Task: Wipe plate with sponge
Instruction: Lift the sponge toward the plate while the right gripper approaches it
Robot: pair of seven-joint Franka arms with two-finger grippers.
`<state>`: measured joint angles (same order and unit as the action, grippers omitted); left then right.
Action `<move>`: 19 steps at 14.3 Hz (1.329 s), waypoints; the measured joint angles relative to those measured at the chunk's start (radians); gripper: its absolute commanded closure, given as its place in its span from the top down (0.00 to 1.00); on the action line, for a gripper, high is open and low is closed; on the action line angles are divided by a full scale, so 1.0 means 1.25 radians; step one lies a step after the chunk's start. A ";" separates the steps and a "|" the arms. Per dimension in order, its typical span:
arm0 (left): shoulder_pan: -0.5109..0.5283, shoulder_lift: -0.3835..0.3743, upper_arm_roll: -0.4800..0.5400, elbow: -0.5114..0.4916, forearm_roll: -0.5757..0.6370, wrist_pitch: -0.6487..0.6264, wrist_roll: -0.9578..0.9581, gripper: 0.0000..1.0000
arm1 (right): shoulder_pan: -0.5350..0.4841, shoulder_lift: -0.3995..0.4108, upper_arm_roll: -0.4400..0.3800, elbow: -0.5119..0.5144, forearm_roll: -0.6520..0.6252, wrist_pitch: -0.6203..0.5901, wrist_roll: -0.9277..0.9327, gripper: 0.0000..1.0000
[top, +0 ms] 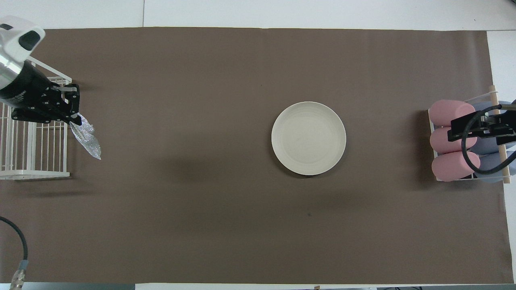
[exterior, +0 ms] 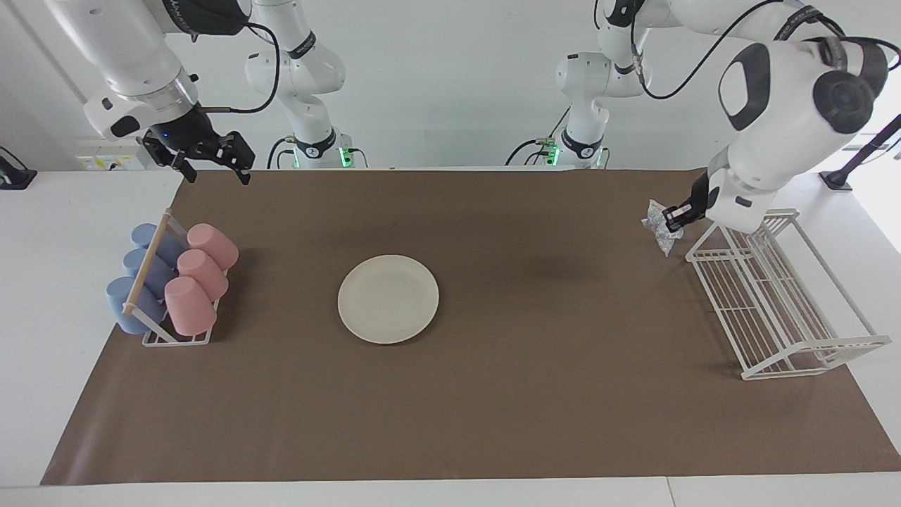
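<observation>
Plate (exterior: 388, 298) between cup rack (exterior: 172, 282) and wire rack (exterior: 778, 296)

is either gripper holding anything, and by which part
The left gripper pinches the sponge by its upper end, up in the air; the right gripper holds nothing.

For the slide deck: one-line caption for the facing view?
Left claw holds the sponge up beside the wire rack; the plate lies mid-table.
</observation>
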<state>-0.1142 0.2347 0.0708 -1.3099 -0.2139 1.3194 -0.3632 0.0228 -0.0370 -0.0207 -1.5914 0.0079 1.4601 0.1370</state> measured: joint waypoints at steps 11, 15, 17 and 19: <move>0.066 -0.247 -0.005 -0.503 -0.656 0.235 0.161 0.00 | 0.006 -0.008 0.033 -0.003 0.087 -0.002 0.452 1.00; -0.004 -0.373 -0.015 -0.719 -0.814 0.341 0.322 0.00 | 0.035 -0.013 0.066 -0.003 0.206 -0.002 0.823 1.00; -0.058 -0.428 -0.020 -0.807 -0.900 0.398 0.389 0.00 | 0.070 -0.018 0.102 -0.003 0.223 -0.002 1.021 1.00; -0.098 -0.480 -0.021 -0.885 -0.964 0.438 0.458 0.00 | 0.116 -0.023 0.138 -0.003 0.235 -0.002 1.186 1.00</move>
<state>-0.2368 -0.3659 0.0442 -2.4160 -1.4184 1.8672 0.2098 0.1675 -0.0659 0.1523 -1.5949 0.3013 1.4576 1.6190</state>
